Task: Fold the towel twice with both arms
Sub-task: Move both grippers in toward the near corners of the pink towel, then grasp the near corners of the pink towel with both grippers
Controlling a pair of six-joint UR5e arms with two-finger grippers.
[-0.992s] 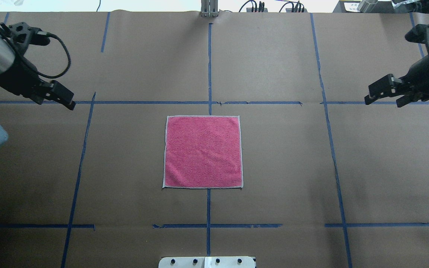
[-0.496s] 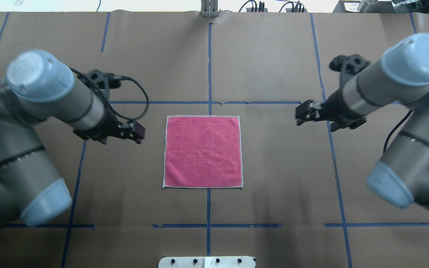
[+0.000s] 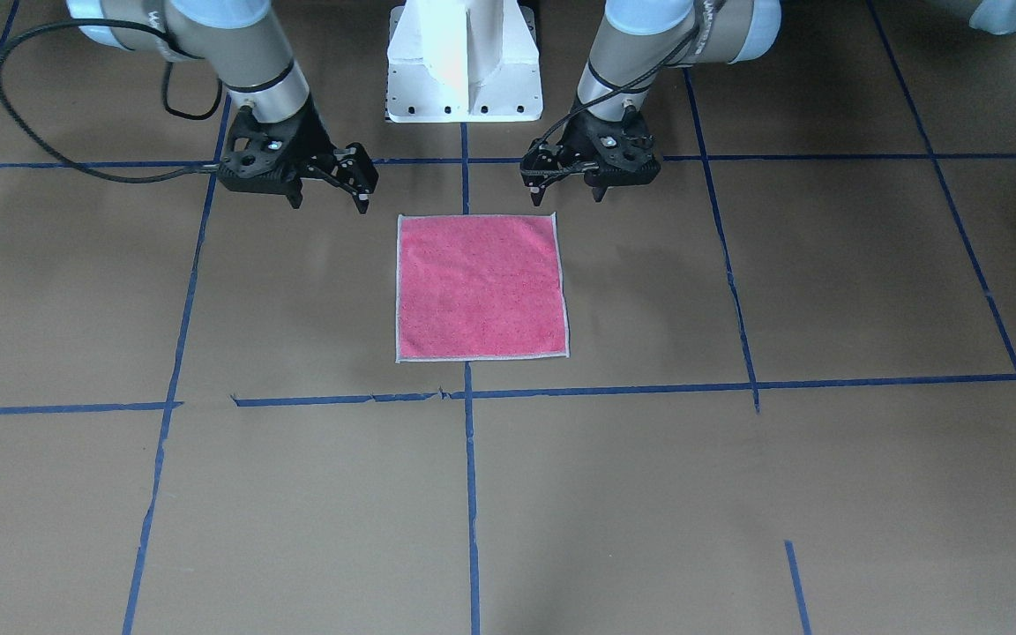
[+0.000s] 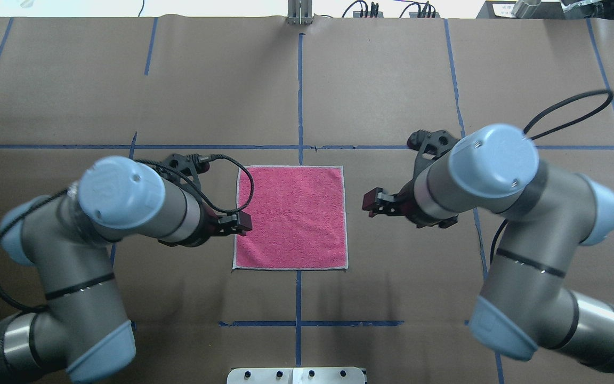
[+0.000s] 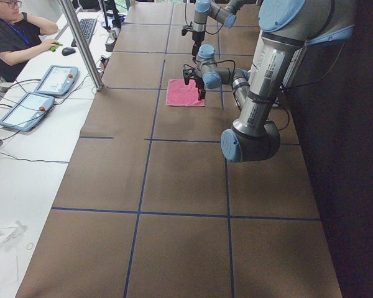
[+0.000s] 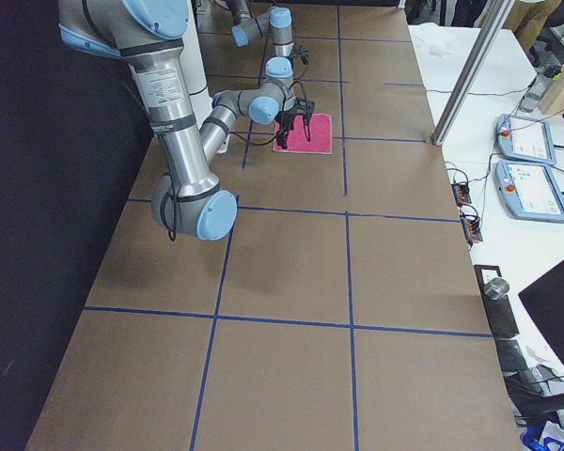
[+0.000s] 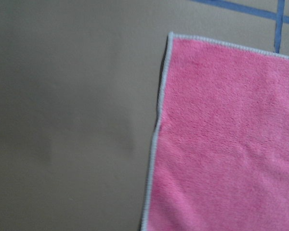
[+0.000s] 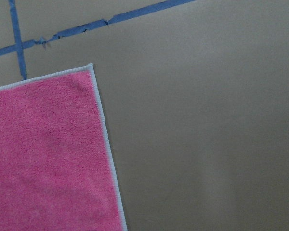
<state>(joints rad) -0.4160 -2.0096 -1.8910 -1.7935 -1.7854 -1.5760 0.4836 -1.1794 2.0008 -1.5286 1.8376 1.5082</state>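
The towel (image 4: 291, 216) lies flat and unfolded, pink face up, at the middle of the brown table; it also shows in the front-facing view (image 3: 480, 287). My left gripper (image 4: 239, 224) hovers open and empty by the towel's left edge; in the front-facing view (image 3: 564, 187) it hangs above the robot-side corner. My right gripper (image 4: 373, 202) hovers open and empty just right of the towel, and also shows in the front-facing view (image 3: 330, 196). The left wrist view shows a towel corner (image 7: 221, 134), as does the right wrist view (image 8: 43, 154); no fingers show in either.
Blue tape lines (image 4: 299, 96) grid the brown paper cover. The white pedestal base (image 3: 464, 62) stands at the robot's edge. A metal post (image 5: 81, 43) and an operator (image 5: 12, 37) with tablets are at the far side.
Both arms have swung in from the table's outer sides to the towel's left and right edges. The towel has not moved.
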